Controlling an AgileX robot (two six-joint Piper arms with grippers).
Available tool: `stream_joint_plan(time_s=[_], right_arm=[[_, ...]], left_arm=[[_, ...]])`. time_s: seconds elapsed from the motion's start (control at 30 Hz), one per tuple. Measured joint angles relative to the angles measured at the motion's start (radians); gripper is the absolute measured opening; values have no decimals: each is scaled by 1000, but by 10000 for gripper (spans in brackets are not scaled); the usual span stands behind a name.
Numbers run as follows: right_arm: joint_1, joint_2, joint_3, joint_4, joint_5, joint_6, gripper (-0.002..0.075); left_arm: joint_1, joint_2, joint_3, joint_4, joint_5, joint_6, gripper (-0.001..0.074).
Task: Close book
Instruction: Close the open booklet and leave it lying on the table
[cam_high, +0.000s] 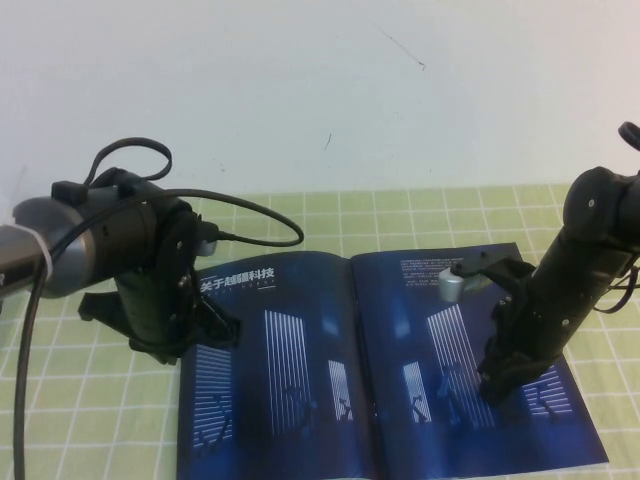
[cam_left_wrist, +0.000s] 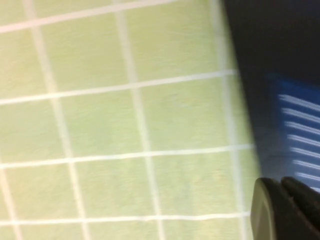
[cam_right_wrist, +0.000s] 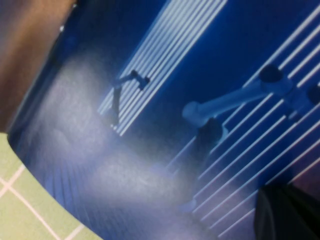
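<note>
A: Located the open dark-blue glossy book (cam_high: 390, 400)?
B: Lower centre, flat on green checked cloth (cam_high: 100, 420).
A: Grippers?
B: Found left gripper (cam_high: 218, 330) at left page's edge, right gripper (cam_high: 497, 385) over right page; could not tell either's grip.

**Glossy paper, matt black grippers**

We see the open book (cam_high: 310, 300) with blue pages of smooth, glossy paper; pale glare lies on them. The green checked table cover (cam_high: 90, 400) looks matt and soft, perhaps cloth. The left gripper (cam_high: 220, 330), at the book's left edge, and the right gripper (cam_high: 495, 387), over the right page, look like matt black plastic.
</note>
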Motion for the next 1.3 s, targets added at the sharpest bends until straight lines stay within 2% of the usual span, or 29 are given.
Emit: stream_joint_plan(time_s=[0.33,0.6,1.0,1.3], right_arm=[[0,1,0,2,-5,3,-3],[0,1,0,9,-7,3,-3],[-4,1,5,34,-19,5,-3],[-4,1,7,49,-25,5,-3]], left_arm=[[124,-1,6,3,14,-48,-4],[124,1,10,-155,-26,60,-4],[122,94,10,-162,-16,68,-4],[47,96,10,-292,-58,137,-4]])
